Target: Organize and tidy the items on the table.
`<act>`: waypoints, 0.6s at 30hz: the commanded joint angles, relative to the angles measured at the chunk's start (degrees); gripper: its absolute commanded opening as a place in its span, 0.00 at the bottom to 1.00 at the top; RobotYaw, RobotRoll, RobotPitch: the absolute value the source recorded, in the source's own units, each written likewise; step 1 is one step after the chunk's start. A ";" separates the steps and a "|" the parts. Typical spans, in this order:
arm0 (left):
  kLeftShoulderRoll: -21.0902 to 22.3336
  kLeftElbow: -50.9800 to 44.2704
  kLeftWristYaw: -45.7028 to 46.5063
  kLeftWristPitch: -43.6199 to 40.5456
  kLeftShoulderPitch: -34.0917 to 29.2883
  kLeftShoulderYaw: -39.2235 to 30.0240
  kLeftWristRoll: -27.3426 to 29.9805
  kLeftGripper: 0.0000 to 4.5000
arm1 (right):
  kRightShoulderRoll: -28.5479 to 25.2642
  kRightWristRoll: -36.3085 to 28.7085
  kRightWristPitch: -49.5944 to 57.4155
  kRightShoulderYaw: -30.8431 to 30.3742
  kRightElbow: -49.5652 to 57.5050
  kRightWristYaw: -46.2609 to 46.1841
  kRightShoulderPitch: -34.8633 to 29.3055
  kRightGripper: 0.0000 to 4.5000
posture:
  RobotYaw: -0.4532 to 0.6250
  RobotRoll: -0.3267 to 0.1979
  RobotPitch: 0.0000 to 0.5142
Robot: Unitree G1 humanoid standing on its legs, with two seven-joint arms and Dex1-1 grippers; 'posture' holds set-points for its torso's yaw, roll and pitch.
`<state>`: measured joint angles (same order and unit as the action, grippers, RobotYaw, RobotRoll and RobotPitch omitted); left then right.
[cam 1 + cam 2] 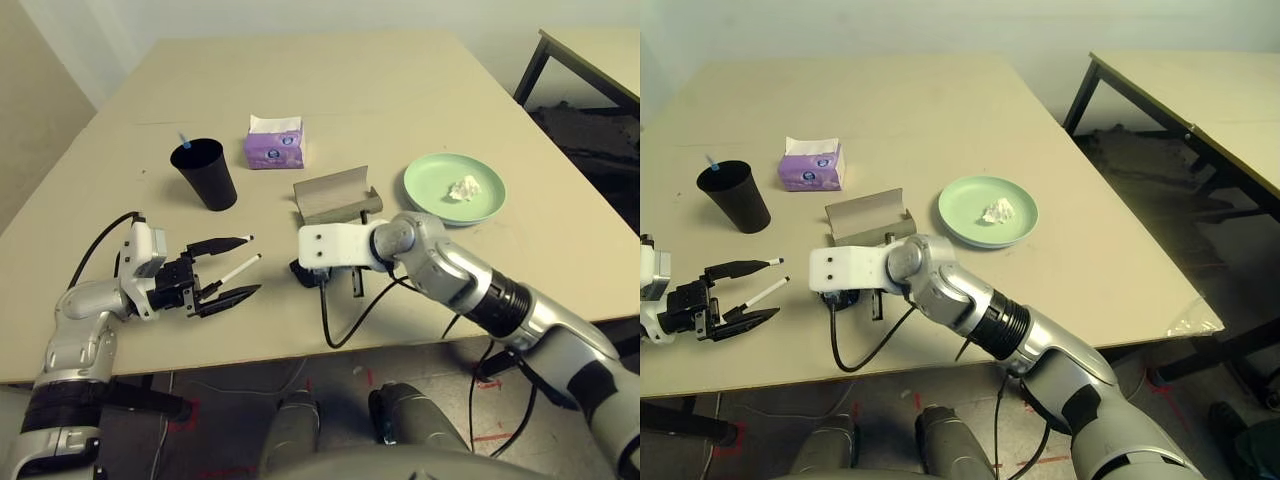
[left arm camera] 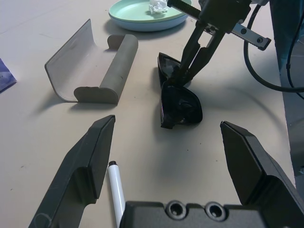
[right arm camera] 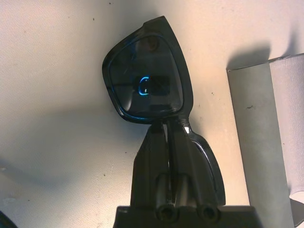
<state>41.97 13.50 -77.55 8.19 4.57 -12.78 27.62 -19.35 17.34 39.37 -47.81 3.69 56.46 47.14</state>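
Note:
Black sunglasses point(image 2: 179, 102) lie on the beige table point(image 1: 400, 90) just in front of the open grey glasses case point(image 1: 335, 195). My right gripper point(image 3: 168, 126) is shut on their bridge from above. To the left, my left gripper point(image 1: 252, 264) stands open and low over the table. A thin white marker with a black cap point(image 1: 240, 270) lies between its fingers. The black cup point(image 1: 205, 172) stands upright at the back left, with a blue-capped marker point(image 1: 185, 140) sticking out of it. A white tissue wad point(image 1: 463, 187) sits on the pale green plate point(image 1: 440, 170) to the right.
A purple tissue pack point(image 1: 274, 142) stands behind the case, right of the cup. A black cable point(image 1: 340, 320) loops from my right wrist over the table's near edge. A second table with dark legs point(image 1: 1200, 90) stands at the far right.

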 commanded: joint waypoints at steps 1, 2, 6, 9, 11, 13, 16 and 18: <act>-0.10 0.17 0.24 0.67 -0.19 -0.50 -0.02 1.00 | -0.37 0.52 -1.32 1.16 -1.13 0.92 1.52 0.01 | 0.42 0.62 0.14; -0.15 0.17 0.34 0.70 -0.21 -0.48 -0.03 1.00 | -0.41 0.51 -1.54 1.53 -1.35 1.08 2.00 0.01 | 0.42 0.62 0.14; -0.39 0.39 0.49 0.99 -0.26 -0.41 -0.12 1.00 | -0.56 0.57 -3.05 2.43 -1.91 1.71 4.08 0.01 | 0.43 0.62 0.13; -0.47 0.62 0.59 1.14 -0.14 -0.40 -0.15 1.00 | -0.88 0.46 -3.13 2.29 -0.63 3.44 4.78 0.09 | 0.43 0.62 0.13; -0.51 0.76 0.66 1.26 -0.09 -0.40 -0.17 1.00 | -0.87 0.57 -3.16 2.14 -0.22 4.22 4.73 0.23 | 0.43 0.62 0.13; -0.55 0.83 0.71 1.39 -0.12 -0.40 -0.17 1.00 | -0.72 1.01 -3.63 1.90 -0.69 4.34 4.25 0.39 | 0.43 0.62 0.13; -0.56 0.74 0.74 1.57 -0.43 -0.47 -0.12 1.00 | -1.08 2.29 -5.53 0.86 -2.40 4.09 3.20 0.63 | 0.43 0.62 0.13; -0.53 0.70 0.75 1.64 -0.63 -0.54 -0.09 1.00 | -1.07 2.84 -6.46 0.69 -3.29 3.86 2.50 0.79 | 0.43 0.62 0.13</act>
<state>41.65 13.76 -76.85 9.06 4.53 -12.78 27.61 -20.25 19.24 33.92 -46.12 1.31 60.33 50.39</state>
